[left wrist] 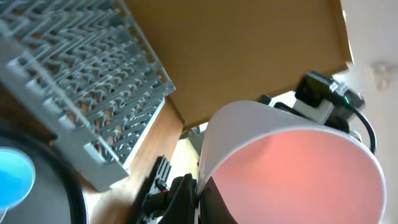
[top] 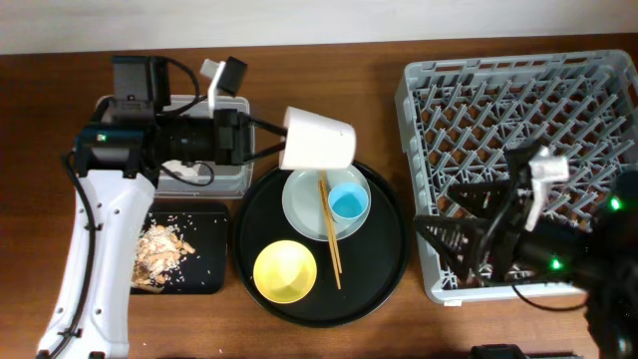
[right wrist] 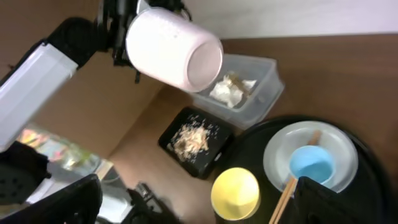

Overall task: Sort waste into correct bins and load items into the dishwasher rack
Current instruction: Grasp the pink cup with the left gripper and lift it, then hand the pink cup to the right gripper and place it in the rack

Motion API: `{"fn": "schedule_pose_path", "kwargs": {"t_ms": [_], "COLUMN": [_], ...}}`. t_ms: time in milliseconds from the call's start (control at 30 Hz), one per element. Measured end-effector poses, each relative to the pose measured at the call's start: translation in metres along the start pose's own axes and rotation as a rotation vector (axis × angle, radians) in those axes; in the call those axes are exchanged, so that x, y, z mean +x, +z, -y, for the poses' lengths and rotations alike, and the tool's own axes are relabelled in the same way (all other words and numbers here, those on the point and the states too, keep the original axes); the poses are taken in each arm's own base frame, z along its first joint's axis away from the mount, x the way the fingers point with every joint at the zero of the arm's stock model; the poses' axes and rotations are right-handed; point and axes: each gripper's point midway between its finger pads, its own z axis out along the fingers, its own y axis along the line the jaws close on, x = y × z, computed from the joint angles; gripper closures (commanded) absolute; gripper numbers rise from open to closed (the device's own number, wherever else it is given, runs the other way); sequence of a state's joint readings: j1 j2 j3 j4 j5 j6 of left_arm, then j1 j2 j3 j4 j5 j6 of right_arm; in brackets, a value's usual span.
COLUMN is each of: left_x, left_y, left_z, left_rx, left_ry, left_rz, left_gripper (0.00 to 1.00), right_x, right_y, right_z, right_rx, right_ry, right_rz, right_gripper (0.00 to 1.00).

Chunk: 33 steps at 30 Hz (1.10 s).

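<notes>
You have the dishwasher rack [top: 518, 110] at the right side of the table, the biggest thing here; it stands flat with its rows of pegs upright. Your right gripper [top: 439, 224] hangs over the front left part of the rack, and its two dark fingers are spread apart with nothing between them.

Left of the rack lies the round black tray [top: 254, 269]. On it you see the pale plate [top: 304, 204] at the back, with the small blue cup [top: 349, 201] standing on the plate, mouth up. The wooden chopsticks [top: 330, 234] lie across the plate, beside the blue cup, and their ends reach down near the yellow bowl [top: 285, 271], which sits at the front of the tray.

Your left gripper [top: 269, 140] holds the pink cup [top: 317, 139] in the air above the back edge of the round tray. The cup is tipped on its side; its outside looks white and its inside pink. The fingers pinch the cup at its rim side, but you cannot see the contact clearly.

At the far left, the clear tub [right wrist: 245, 93] has the crumpled napkin [right wrist: 231, 89] inside. Just in front of it the flat black tray [top: 204, 264] carries the crumbly food scraps [top: 159, 249].
</notes>
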State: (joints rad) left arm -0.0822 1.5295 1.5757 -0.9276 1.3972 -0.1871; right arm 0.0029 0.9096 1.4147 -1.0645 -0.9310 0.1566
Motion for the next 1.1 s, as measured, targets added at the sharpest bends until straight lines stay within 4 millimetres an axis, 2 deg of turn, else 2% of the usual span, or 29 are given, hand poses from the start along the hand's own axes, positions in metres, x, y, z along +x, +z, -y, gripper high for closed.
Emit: {"fn": "schedule_pose_path", "kwargs": {"t_ms": [167,233,333,400,500,600,700,800,867,900,933,967,1033,1100], "left_x": [0.016,0.018,0.021,0.024,0.025,0.026,0.026,0.026,0.025,0.026,0.025,0.025,0.023,0.017], "left_y": [0.039,0.042,0.046,0.051,0.05,0.05,0.049,0.049,0.049,0.049,0.049,0.049,0.05,0.052], "left_z": [0.025,0.027,0.03,0.033,0.036,0.038,0.039,0.04,0.04,0.04,0.04,0.039,0.031,0.012], "left_rx": [0.093,0.101,0.111,0.121,0.138,0.151,0.159,0.163,0.163,0.163,0.163,0.152,0.106,-0.005], "left_ry": [0.112,0.12,0.127,0.13,0.13,0.13,0.129,0.134,0.138,0.138,0.138,0.134,0.139,0.138], "left_rz": [-0.104,-0.113,-0.127,-0.14,-0.145,-0.148,-0.15,-0.149,-0.148,-0.148,-0.148,-0.147,-0.135,-0.109], "left_gripper": [1.0,1.0,1.0,1.0,1.0,1.0,1.0,1.0,0.99,0.93,0.79,0.71,0.61,0.54], "right_x": [0.001,0.002,0.004,0.004,-0.001,-0.004,-0.011,-0.013,-0.013,-0.014,-0.014,-0.014,-0.015,-0.016], "right_y": [0.021,0.024,0.041,0.057,0.069,0.071,0.072,0.073,0.073,0.073,0.074,0.074,0.077,0.08], "right_z": [0.004,0.002,-0.008,-0.018,-0.024,-0.023,-0.024,-0.024,-0.024,-0.024,-0.023,-0.022,-0.018,-0.01], "right_rx": [-0.151,-0.195,-0.288,-0.363,-0.402,-0.398,-0.396,-0.396,-0.396,-0.396,-0.393,-0.385,-0.354,-0.303], "right_ry": [-0.06,-0.114,-0.196,-0.27,-0.342,-0.36,-0.402,-0.404,-0.403,-0.404,-0.404,-0.405,-0.395,-0.366], "right_rz": [-0.076,-0.084,-0.12,-0.137,-0.123,-0.112,-0.08,-0.075,-0.075,-0.074,-0.074,-0.074,-0.076,-0.079], "right_gripper": [0.0,0.0,0.01,0.09,0.2,0.27,0.42,0.44,0.51,0.56,0.56,0.56,0.57,0.56]}}
